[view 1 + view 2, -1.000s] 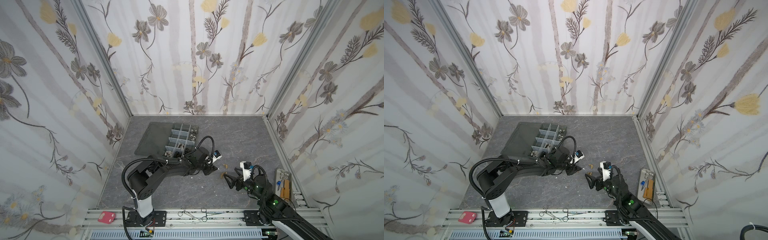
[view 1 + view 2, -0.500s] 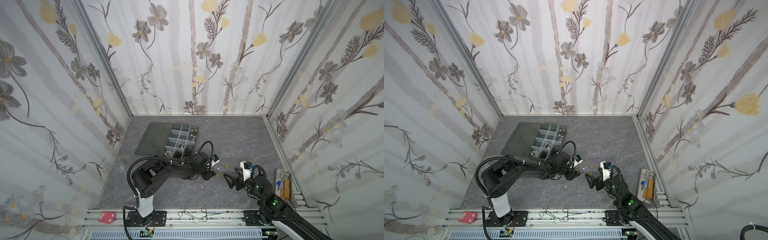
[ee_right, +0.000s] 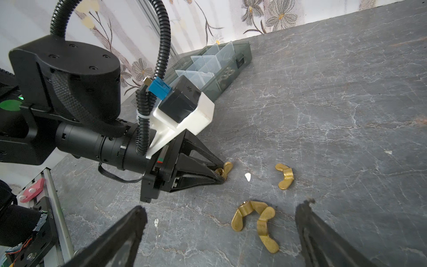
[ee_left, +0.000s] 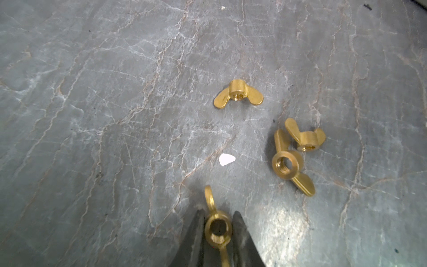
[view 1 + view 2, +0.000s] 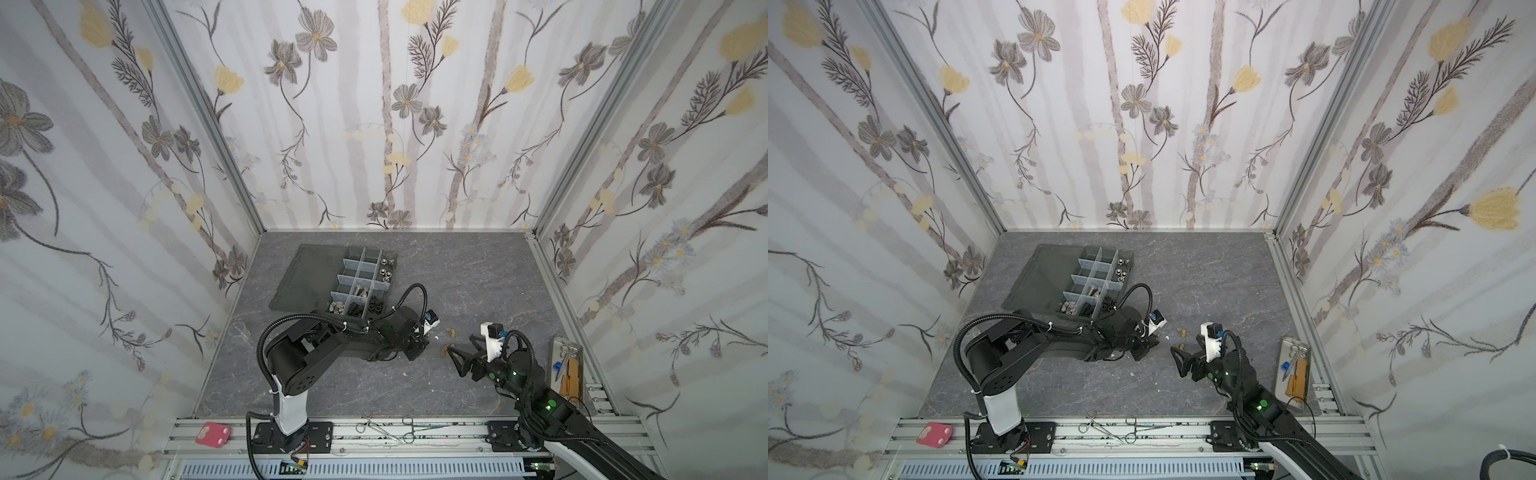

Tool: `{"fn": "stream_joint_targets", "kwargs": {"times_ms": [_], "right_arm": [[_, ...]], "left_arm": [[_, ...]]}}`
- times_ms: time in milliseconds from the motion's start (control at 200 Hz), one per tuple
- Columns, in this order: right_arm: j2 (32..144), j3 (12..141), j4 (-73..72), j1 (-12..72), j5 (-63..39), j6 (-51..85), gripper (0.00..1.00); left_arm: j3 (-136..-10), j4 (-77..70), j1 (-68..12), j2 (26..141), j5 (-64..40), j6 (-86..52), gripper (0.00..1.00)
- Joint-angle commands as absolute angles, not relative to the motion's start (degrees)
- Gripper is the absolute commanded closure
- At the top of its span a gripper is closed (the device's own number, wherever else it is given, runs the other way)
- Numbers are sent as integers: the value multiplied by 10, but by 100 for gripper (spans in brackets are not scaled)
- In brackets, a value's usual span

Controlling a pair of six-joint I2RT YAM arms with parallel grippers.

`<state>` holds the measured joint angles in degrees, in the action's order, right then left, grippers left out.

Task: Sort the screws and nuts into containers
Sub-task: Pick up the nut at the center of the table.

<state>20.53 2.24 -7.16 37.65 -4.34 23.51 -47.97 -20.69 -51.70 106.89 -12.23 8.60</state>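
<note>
Item: brass wing nut, at worktop level, long axis running along the jaws. Left gripper is clamping its hub. Containers are lying at 11 o'clock from it in a top view. Right gripper is hovering, spread wide and holding nothing, near two loose wing nuts.

The left gripper pinches the threaded hub of a brass wing nut between its two black fingertips, with one wing poking out ahead of them. Just beyond that wing, a small white chip lies on the grey, veined tabletop. Farther out rests a lone wing nut, wings spread flat. Off to one side of the chip, two more wing nuts touch: a near one with its bore facing up, and a far one against its wing.
</note>
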Motion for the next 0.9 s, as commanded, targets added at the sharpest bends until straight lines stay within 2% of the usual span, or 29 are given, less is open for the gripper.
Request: {"fn": "stream_joint_targets", "kwargs": {"times_ms": [0,335,485,714,894], "right_arm": [[203,22,-88,377,-41,236,0],[203,21,-87,377,-41,236,0],[205,21,-88,377,-41,235,0],[207,21,-93,377,-31,231,0],[210,21,-96,377,-32,231,0]], "left_arm": [[-483,-198,-517,1075,-111,85,82],[-494,-201,-514,1036,-89,85,86],[-523,-187,-489,990,-98,74,86],[-570,-153,-383,934,-92,38,85],[-593,-113,-290,947,-56,-6,84]]}}
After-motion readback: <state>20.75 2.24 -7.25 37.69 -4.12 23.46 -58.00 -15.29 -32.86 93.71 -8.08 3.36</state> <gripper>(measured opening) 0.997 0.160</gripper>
